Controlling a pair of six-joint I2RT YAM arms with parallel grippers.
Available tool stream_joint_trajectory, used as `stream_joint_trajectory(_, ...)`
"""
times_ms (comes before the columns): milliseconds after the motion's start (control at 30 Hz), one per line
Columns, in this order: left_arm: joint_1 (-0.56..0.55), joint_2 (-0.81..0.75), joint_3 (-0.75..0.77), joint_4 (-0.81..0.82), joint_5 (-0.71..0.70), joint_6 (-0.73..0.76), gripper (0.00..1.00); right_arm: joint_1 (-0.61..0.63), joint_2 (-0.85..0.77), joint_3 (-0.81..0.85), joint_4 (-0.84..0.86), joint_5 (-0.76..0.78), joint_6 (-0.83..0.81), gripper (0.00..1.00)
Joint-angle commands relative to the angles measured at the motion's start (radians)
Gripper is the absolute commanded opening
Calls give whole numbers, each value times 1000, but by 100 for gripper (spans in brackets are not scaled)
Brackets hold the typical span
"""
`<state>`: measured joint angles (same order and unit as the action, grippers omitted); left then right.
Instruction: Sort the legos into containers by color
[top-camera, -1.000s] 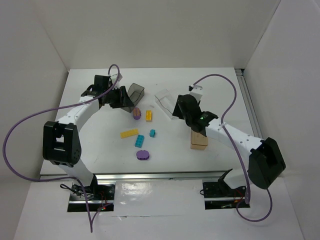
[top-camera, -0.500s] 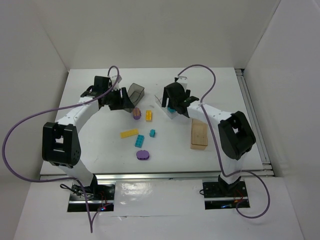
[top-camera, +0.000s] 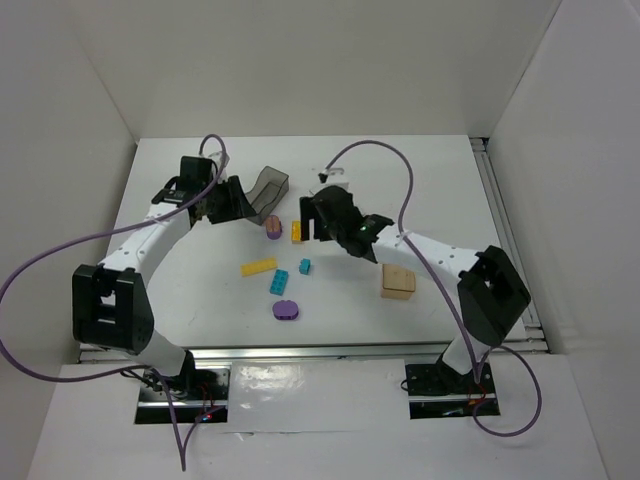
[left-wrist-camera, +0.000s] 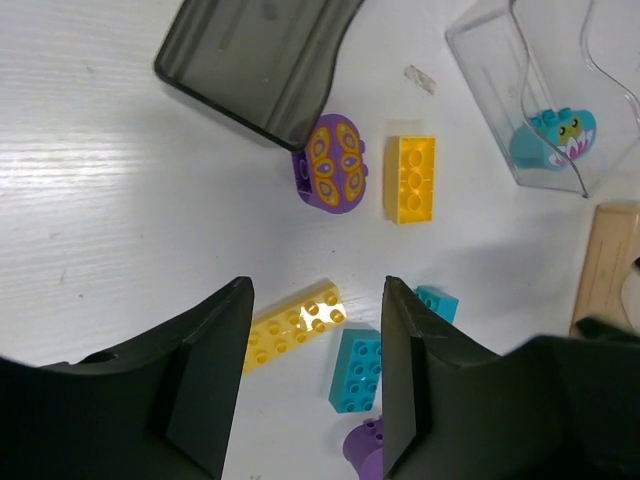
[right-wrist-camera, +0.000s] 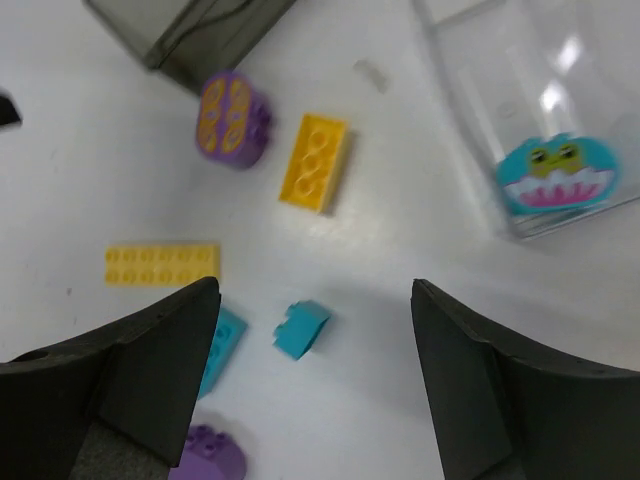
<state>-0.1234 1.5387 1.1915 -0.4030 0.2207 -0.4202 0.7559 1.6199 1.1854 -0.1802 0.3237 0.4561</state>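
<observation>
My left gripper (top-camera: 232, 201) is open and empty beside the smoky dark grey bin (top-camera: 269, 188). My right gripper (top-camera: 312, 226) is open and empty above the legos. On the table lie a purple oval (left-wrist-camera: 333, 177), a yellow brick (left-wrist-camera: 411, 178), a long yellow brick (left-wrist-camera: 290, 325), a teal brick (left-wrist-camera: 357, 370), a small teal piece (right-wrist-camera: 302, 328) and a purple brick (top-camera: 286, 309). The clear bin (right-wrist-camera: 500, 80) holds a teal piece with a face (right-wrist-camera: 558, 175); my right arm hides this bin in the top view. The tan bin (top-camera: 397, 280) stands at the right.
The grey bin (left-wrist-camera: 255, 55) lies tilted next to the purple oval. A small clear chip (left-wrist-camera: 420, 78) lies between the grey and clear bins. White walls close in the table at the left, back and right. Purple cables arch over both arms.
My right gripper swung left, from near the clear and tan bins to above the loose legos. My left gripper shifted slightly left. The loose legos have not moved.
</observation>
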Motion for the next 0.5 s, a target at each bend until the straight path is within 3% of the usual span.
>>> stream_joint_trajectory(0, -4, -55, -20, 3, -96, -46, 59, 60, 59, -17, -37, -63, 36, 85)
stream_joint_trajectory(267, 5, -80, -38, -7, -87, -46, 60, 60, 202, -6, 22, -184, 136, 87)
stream_joint_trajectory(467, 5, -80, -49, -7, -76, -46, 60, 92, 239, 19, -53, -115, 174, 75)
